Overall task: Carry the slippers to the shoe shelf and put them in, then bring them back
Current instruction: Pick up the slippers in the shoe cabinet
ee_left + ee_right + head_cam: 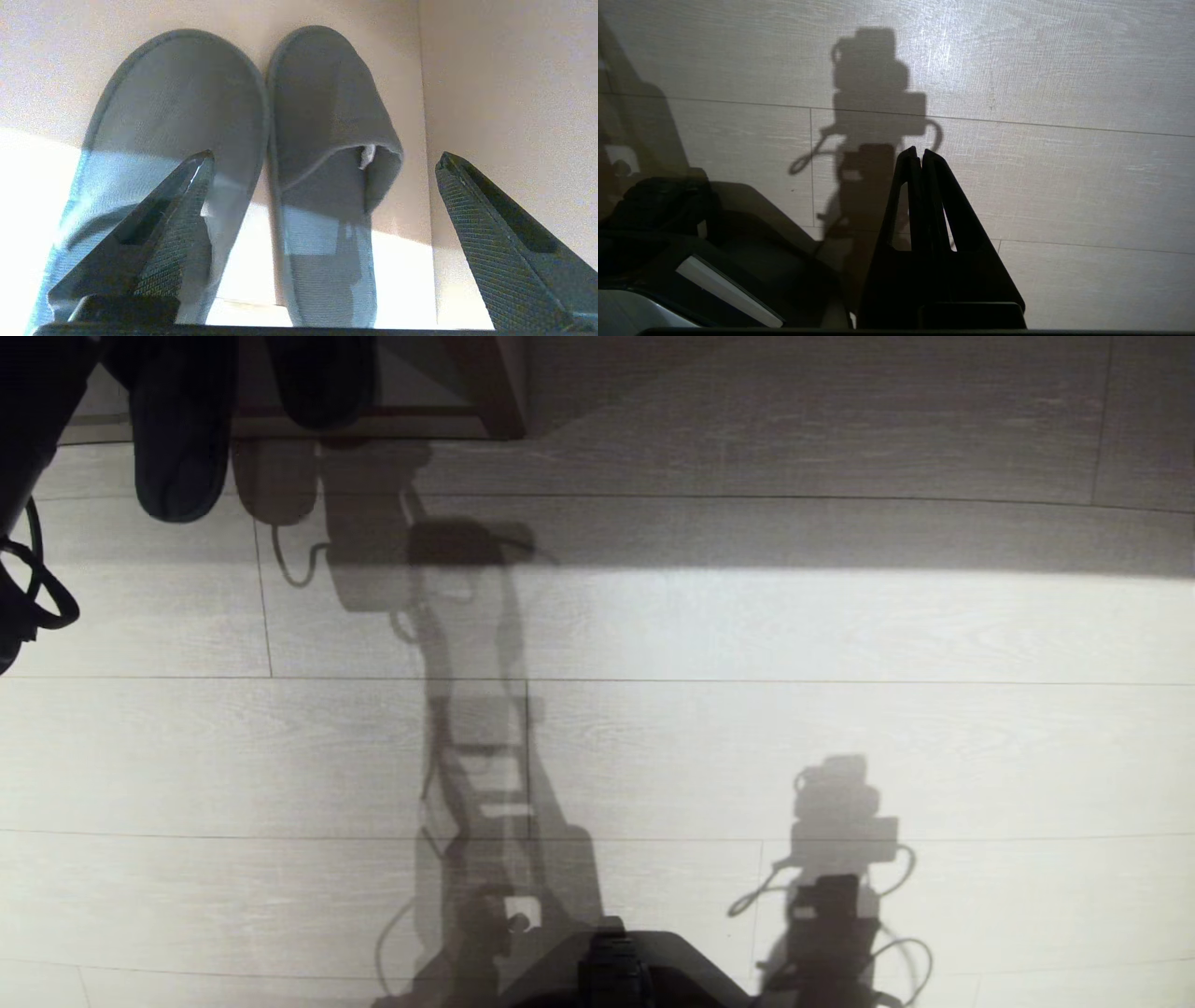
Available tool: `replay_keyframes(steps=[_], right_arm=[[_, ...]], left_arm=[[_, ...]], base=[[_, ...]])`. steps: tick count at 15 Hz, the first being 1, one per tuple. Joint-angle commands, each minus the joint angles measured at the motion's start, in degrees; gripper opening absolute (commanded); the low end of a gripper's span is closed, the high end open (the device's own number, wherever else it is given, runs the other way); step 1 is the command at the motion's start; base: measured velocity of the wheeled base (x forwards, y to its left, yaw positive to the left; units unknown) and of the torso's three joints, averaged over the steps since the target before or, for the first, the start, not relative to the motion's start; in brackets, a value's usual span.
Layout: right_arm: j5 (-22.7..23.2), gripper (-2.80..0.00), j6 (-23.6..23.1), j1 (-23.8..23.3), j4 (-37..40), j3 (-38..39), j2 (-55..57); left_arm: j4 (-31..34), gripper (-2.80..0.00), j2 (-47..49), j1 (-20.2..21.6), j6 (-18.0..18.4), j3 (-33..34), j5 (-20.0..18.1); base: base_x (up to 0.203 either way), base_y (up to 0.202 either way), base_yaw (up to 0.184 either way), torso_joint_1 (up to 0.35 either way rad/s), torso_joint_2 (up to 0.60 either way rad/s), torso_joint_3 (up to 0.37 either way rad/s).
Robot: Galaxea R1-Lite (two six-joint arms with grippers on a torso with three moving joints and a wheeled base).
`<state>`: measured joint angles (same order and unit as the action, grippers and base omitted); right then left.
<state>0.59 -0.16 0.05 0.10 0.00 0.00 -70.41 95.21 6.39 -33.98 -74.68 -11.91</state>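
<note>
Slippers (322, 140) toe-first inside shoe shelf (504, 84)

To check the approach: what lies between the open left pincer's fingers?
In the left wrist view, the left pincer frames one dark charcoal fabric slipper; its twin lies behind one finger.

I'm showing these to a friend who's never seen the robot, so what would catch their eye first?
Probably the slippers: a dark pair lying side by side in the shoe shelf, heels sticking out over the floor in the head view's top left corner. The left claw is wide open right behind them, holding nothing. Next come the robot's long shadows on the sunlit floor, with the right claw shut above it.
</note>
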Motion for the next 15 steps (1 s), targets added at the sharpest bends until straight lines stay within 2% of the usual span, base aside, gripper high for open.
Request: replay_keyframes(steps=[1, 6, 11, 15], right_arm=[[0.0, -2.8, 0.0, 0.0, 0.0, 0.0, -0.1], [0.0, -2.8, 0.0, 0.0, 0.0, 0.0, -0.1], [0.1, -2.8, 0.0, 0.0, 0.0, 0.0, -0.1], [0.0, -2.8, 0.0, 0.0, 0.0, 0.0, -0.1]], left_arm=[[-0.1, 0.0, -0.2, 0.0, -0.2, 0.1, -0.2], [0.0, 0.0, 1.4, -0.9, 0.0, -1.8, -0.1], [0.4, 0.0, -3.3, -0.4, 0.0, 3.9, -0.2], [0.8, 0.0, -4.9, -0.2, 0.8, 5.4, -0.3]], base=[[0.0, 0.0, 0.0, 0.0, 0.0, 0.0], [0.0, 0.0, 0.0, 0.0, 0.0, 0.0], [0.0, 0.0, 0.0, 0.0, 0.0, 0.0], [0.0, 0.0, 0.0, 0.0, 0.0, 0.0]])
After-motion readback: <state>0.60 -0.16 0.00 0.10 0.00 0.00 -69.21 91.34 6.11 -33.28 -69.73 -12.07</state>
